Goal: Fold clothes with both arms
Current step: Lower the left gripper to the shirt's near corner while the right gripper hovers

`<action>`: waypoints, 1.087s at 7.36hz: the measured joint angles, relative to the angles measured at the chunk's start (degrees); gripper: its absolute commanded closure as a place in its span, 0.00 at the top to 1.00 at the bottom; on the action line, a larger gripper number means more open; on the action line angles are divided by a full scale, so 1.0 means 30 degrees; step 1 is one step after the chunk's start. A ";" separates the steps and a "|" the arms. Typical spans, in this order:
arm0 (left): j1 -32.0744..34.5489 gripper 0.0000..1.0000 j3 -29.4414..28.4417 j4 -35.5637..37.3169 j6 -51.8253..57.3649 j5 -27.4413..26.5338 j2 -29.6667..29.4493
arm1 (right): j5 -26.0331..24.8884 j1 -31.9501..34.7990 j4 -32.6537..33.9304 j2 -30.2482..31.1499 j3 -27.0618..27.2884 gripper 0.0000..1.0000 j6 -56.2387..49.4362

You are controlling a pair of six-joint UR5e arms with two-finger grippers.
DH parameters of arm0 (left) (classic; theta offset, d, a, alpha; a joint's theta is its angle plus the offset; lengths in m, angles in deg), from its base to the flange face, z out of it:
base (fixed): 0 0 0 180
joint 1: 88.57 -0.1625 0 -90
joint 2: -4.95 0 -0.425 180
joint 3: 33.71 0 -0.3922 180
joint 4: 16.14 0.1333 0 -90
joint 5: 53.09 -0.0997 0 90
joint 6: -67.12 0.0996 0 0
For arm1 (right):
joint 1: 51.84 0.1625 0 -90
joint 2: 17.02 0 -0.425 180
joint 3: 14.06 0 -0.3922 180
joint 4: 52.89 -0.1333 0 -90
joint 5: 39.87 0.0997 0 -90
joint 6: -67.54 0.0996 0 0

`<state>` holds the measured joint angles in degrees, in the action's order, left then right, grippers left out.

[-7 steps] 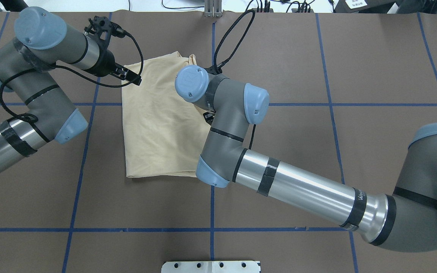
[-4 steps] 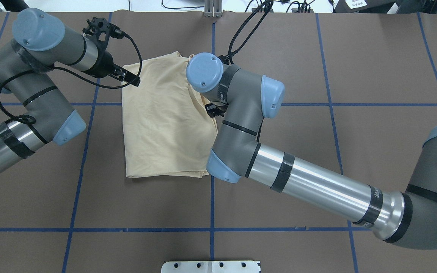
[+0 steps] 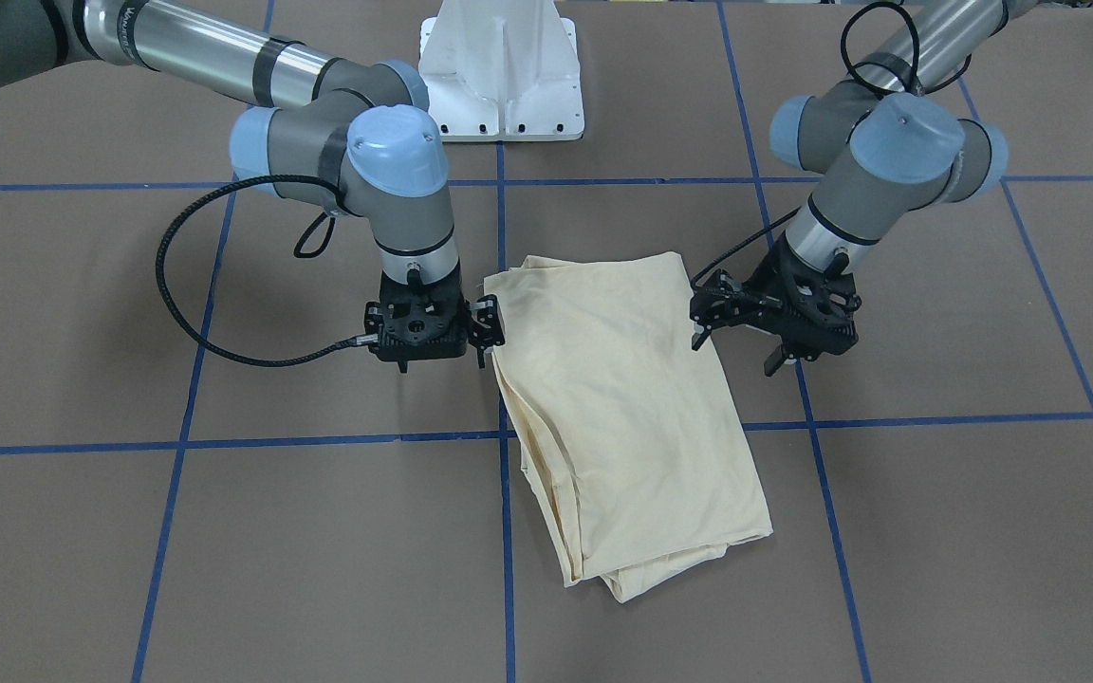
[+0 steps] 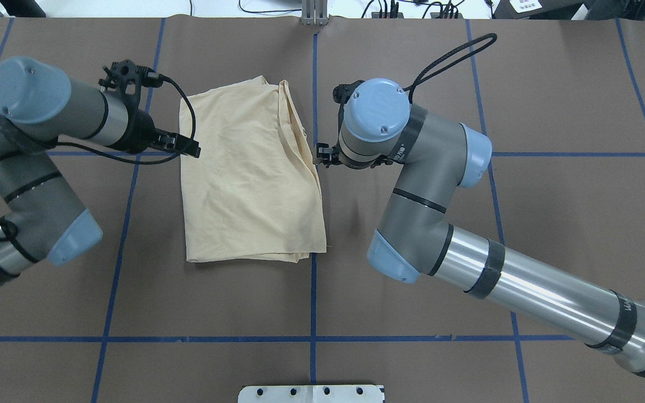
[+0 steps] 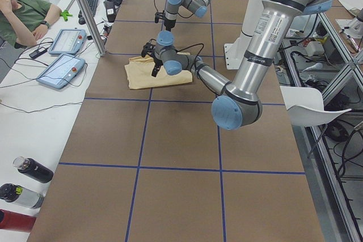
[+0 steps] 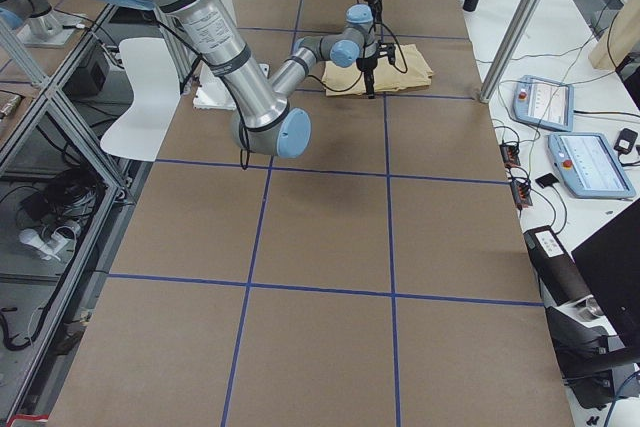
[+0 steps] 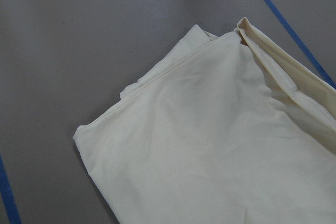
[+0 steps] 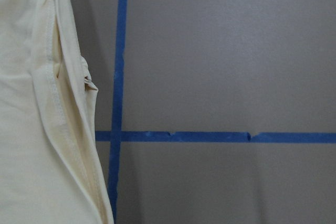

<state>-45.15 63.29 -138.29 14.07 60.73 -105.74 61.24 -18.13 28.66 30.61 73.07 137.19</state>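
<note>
A folded cream T-shirt (image 4: 249,179) lies on the brown table (image 4: 552,168), left gripper (image 4: 191,149) beside one edge, right gripper (image 4: 321,155) beside the other. Their jaws are open.

Left gripper (image 4: 194,149) and right gripper (image 4: 321,155) hover, seemingly empty.

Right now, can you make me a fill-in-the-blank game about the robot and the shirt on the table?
1. The shirt lies ___ the left hand and the right hand.
2. The tape lines on the table are ___ in colour.
3. The table itself is ___ in colour.
4. The shirt is not spread out flat; it is ___ over.
Missing words: between; blue; brown; folded.
</note>
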 measured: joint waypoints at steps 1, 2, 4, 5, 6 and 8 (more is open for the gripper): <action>-0.1597 1.00 0.0929 0.0020 -0.2075 -0.1220 0.0885 | 0.0015 -0.0030 -0.0070 0.0423 0.0615 0.99 0.1231; -0.3270 1.00 0.1397 0.0037 -0.4050 -0.2658 0.1514 | -0.0005 -0.0045 -0.0082 0.0598 0.0842 0.99 0.1754; -0.5225 0.57 0.1581 0.0068 -0.6107 -0.4463 0.1996 | -0.0056 -0.0051 -0.0085 0.0690 0.0941 0.99 0.2006; -0.5508 0.55 0.1606 0.0188 -0.6368 -0.4750 0.2056 | -0.0066 -0.0062 -0.0085 0.0698 0.0947 0.99 0.2026; -0.5608 0.55 0.1662 0.0565 -0.6443 -0.4848 0.2064 | -0.0077 -0.0077 -0.0084 0.0703 0.0961 0.99 0.2033; -0.5646 0.55 0.1836 0.1267 -0.6426 -0.4831 0.2057 | -0.0117 -0.0114 -0.0084 0.0713 0.0964 0.99 0.2035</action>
<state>-62.09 68.80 -134.48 -5.21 46.24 -99.57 60.89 -18.48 28.41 32.75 75.97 143.30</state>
